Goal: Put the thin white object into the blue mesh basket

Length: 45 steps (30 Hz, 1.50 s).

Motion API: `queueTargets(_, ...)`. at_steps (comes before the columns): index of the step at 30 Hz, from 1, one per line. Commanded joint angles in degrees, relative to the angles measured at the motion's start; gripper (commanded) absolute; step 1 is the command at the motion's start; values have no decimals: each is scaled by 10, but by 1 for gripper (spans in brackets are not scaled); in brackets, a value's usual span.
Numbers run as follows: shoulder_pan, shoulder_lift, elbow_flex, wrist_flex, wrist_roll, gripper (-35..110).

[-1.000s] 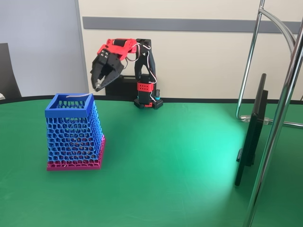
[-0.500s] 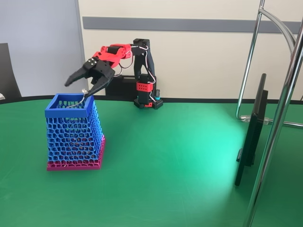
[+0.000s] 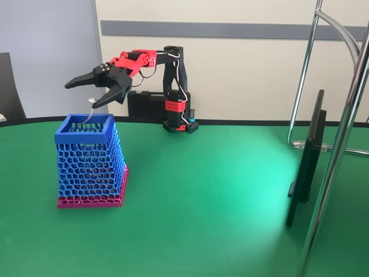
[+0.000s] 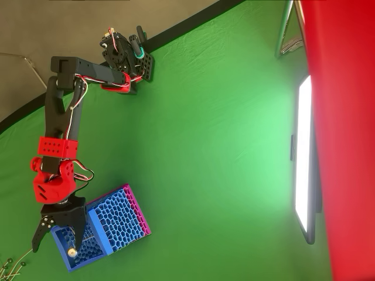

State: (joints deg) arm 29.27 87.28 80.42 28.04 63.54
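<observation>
The blue mesh basket (image 3: 89, 167) stands upright on the green table at the left, pink base down; in the overhead view it is the blue mesh basket (image 4: 120, 216) at the lower left. My gripper (image 3: 80, 96) hovers just above its square rim (image 3: 83, 137) with the fingers spread wide and nothing clamped between them. The thin white object (image 3: 88, 113) dangles from the tip of the lower finger (image 3: 102, 98), and its bottom end dips inside the rim. From above, the gripper (image 4: 54, 249) hangs over the basket's opening.
A black case (image 3: 147, 104) sits behind the arm's base (image 3: 180, 124). An edge-on monitor (image 3: 305, 167) and chrome stand tubes (image 3: 340, 150) occupy the right side. Open green table (image 3: 207, 202) lies between basket and monitor.
The arm reached left and out over the basket and the fingers opened wide. The strand, held in the closed gripper a second ago, now hangs upright from the lower finger.
</observation>
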Motion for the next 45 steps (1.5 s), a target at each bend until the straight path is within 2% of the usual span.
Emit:
queueTargets(1,9,46,11,-15,-1,45)
queueTargets(9,33,88,50,-15,-9,44)
queueTargets(17,35,200,137,-33,-69,39)
queueTargets(27,-31,407,267,-7,-238,33)
queueTargets(36,-160,621,441,21,-432,29)
queueTargets(45,-242,817,589,139,-584,29)
